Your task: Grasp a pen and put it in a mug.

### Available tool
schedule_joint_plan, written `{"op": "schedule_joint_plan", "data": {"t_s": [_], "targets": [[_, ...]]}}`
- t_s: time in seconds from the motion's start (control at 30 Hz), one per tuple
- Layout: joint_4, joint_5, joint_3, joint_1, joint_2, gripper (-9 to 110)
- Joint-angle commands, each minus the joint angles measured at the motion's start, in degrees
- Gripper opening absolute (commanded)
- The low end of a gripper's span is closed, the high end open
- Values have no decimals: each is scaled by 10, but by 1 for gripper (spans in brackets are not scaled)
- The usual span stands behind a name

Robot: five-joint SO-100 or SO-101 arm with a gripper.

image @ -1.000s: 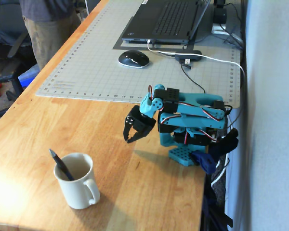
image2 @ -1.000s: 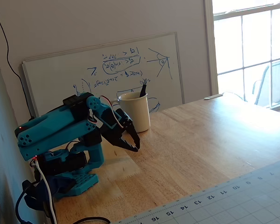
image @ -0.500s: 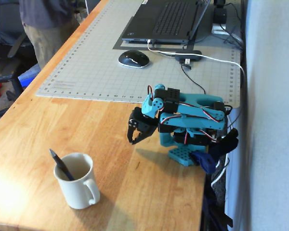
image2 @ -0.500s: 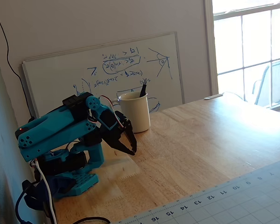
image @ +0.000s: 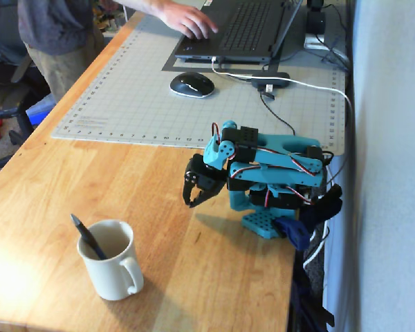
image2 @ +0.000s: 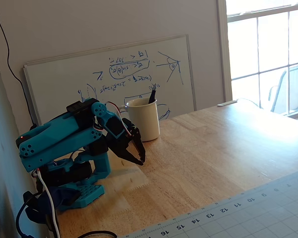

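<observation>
Mug: the cream-white mug [image: 111, 269] stood upright on the wooden surface [image: 90, 180], its handle turned toward the lower right in a fixed view; in the other fixed view the mug [image2: 143, 119] stood in front of a whiteboard [image2: 109, 74].
Mug contents: the pen [image: 86, 235] stood inside, leaning on the rim with its upper end sticking out to the upper left; its tip [image2: 152, 93] showed above the rim in the other view.
Arm: the blue arm [image: 270, 173] sat folded back over its base near the surface edge, well apart from the mug.
Gripper: the black gripper [image: 194, 200] pointed down just above the surface, fingers shut, holding nothing.
Elsewhere: a person's hand [image: 187, 21] rested by a laptop [image: 242, 28] on the cutting mat [image: 124, 104], near a mouse [image: 191, 84].
</observation>
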Motion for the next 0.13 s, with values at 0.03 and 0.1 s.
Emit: {"op": "schedule_joint_plan", "data": {"t_s": [0.03,0.1], "targets": [[-2,-4,-11,-3,17,0],[-2,-4,-11,-3,17,0]]}}
